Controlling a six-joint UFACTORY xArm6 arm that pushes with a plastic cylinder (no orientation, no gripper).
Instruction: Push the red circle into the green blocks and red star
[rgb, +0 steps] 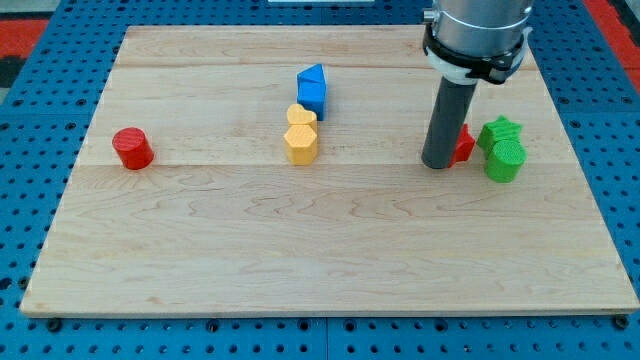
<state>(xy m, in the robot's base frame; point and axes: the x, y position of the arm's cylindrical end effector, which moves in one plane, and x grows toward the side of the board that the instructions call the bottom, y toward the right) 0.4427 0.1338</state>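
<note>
The red circle stands near the board's left edge. Two green blocks sit at the view's right: a green star and a green round block just below it, touching. The red star lies just left of them, mostly hidden behind my rod. My tip rests on the board right beside the red star's left side, far to the right of the red circle.
Two blue blocks sit at the top middle, with two yellow blocks touching just below them. The wooden board lies on a blue pegboard surface.
</note>
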